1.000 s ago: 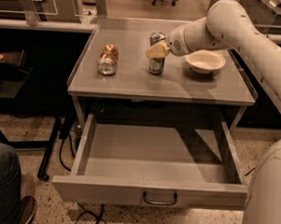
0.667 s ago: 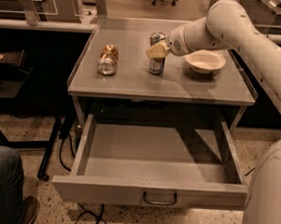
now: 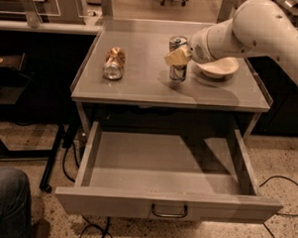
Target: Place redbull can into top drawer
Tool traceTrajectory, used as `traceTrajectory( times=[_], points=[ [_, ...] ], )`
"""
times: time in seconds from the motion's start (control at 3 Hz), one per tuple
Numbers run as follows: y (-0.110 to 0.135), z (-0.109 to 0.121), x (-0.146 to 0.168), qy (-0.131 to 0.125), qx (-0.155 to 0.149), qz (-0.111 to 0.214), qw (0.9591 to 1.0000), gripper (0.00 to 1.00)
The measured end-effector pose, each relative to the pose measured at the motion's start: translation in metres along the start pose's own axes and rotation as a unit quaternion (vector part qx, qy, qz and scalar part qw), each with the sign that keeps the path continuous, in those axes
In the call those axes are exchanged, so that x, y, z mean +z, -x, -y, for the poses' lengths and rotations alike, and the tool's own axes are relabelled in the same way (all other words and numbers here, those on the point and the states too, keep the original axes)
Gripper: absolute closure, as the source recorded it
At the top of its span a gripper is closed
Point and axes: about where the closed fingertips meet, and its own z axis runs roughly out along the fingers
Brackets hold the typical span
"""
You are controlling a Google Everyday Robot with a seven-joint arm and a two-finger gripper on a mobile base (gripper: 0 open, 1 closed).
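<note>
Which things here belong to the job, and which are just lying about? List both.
Job: redbull can, held upright in the gripper; top drawer, pulled open; gripper, holding the redbull can.
Lying about: gold-brown can on its side; white bowl.

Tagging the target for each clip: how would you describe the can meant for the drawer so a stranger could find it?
On the grey table above the open drawer, look just left of the white bowl. The slim can is held upright there by the gripper; the gold-brown can farther left lies on its side.
</note>
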Motion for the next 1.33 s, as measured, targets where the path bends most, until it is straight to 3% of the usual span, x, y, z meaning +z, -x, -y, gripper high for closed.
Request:
traceTrajectory(
  times=[0.67,1.33],
  points=[
    [-0.037,-0.025,-0.063,-0.044,0.045,-0.017,0.9979,1.00],
    [-0.037,-0.027,-0.072,-0.052,0.042,-0.023,0.9975,1.00]
  ],
)
